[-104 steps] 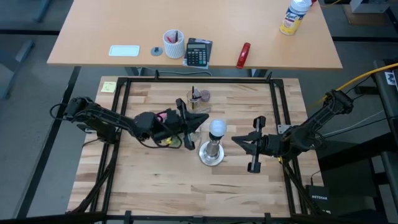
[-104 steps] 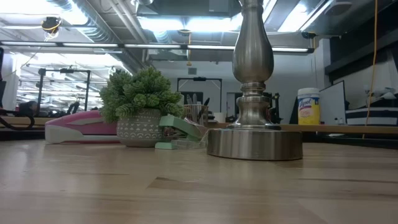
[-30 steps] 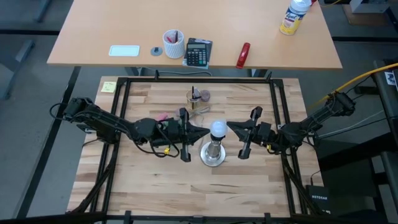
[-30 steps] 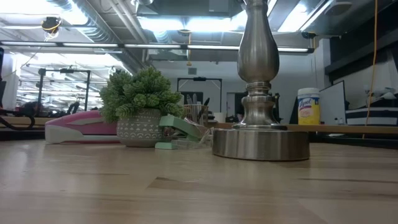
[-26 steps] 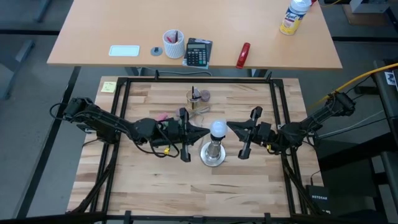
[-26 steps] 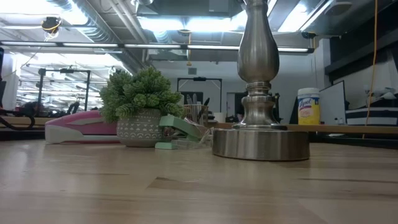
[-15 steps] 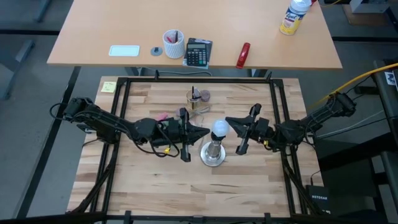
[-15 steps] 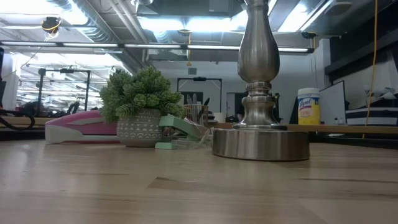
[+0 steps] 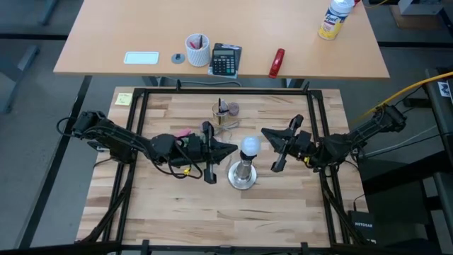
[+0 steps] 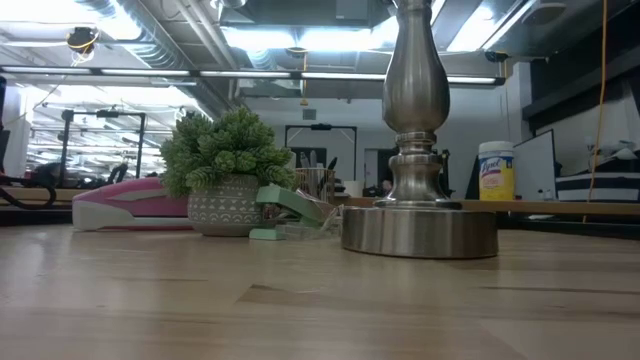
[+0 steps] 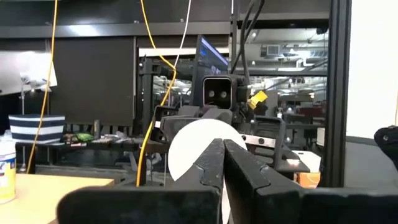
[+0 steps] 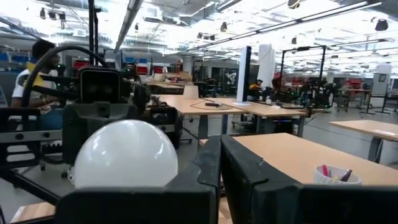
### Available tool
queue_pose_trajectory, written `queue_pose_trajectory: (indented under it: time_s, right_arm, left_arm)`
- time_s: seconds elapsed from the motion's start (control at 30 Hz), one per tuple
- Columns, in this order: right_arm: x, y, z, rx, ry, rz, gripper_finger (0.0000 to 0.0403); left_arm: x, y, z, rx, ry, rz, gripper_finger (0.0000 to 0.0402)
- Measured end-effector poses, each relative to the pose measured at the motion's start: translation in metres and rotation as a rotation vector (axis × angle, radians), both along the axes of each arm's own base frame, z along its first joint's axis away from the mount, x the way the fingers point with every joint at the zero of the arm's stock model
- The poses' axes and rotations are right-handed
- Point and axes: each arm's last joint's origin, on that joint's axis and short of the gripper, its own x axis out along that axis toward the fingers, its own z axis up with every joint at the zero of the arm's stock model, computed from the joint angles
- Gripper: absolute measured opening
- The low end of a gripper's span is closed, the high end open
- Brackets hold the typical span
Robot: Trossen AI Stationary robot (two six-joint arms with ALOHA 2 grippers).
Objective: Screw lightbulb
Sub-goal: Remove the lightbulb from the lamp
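The frosted white lightbulb sits on top of the silver stand, whose round base rests on the wooden table. My left gripper is shut, level, its tips right beside the bulb's left side; its wrist view shows the bulb just behind the shut fingers. My right gripper is shut, to the right of the bulb and a little to its far side; in its wrist view the bulb lies beside the fingers. My left gripper points level from the table's left at the bulb's side with shut fingers; I cannot tell whether the tips touch the glass.
A small potted plant, a pink stapler and a green tape dispenser stand behind the stand toward the far edge. A black frame borders the table. A second table with a calculator lies beyond.
My right gripper has swung its shut tips from right beside the bulb toward the table's far edge. The bulb, the stand and my left gripper have stayed in place.
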Motion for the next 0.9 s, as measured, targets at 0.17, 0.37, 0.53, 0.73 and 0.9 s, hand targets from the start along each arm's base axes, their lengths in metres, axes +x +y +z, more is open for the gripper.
queue_pose_trajectory:
  time_s: [0.17, 0.37, 0.53, 0.73, 0.9]
  right_arm:
    - [-0.016, 0.005, 0.009, -0.036, -0.015, 0.038, 0.0017]
    - [-0.048, 0.012, 0.024, -0.004, -0.047, 0.074, 0.0017]
    - [-0.052, 0.023, 0.022, -0.042, -0.044, 0.214, 0.0020]
    - [-0.044, 0.030, 0.014, 0.009, -0.042, 0.324, 0.0085]
    - [-0.034, 0.028, 0.008, 0.082, -0.025, 0.242, 0.0185]
  left_arm:
    - [0.000, 0.000, 0.000, 0.005, -0.004, 0.005, 0.0001]
    - [0.000, 0.000, 0.001, 0.004, -0.004, 0.013, 0.0001]
    - [0.000, 0.002, 0.000, 0.005, -0.002, 0.017, 0.0001]
    - [0.000, 0.002, 0.001, 0.017, 0.002, 0.036, 0.0001]
    - [0.000, 0.002, -0.001, 0.021, 0.018, 0.044, 0.0001]
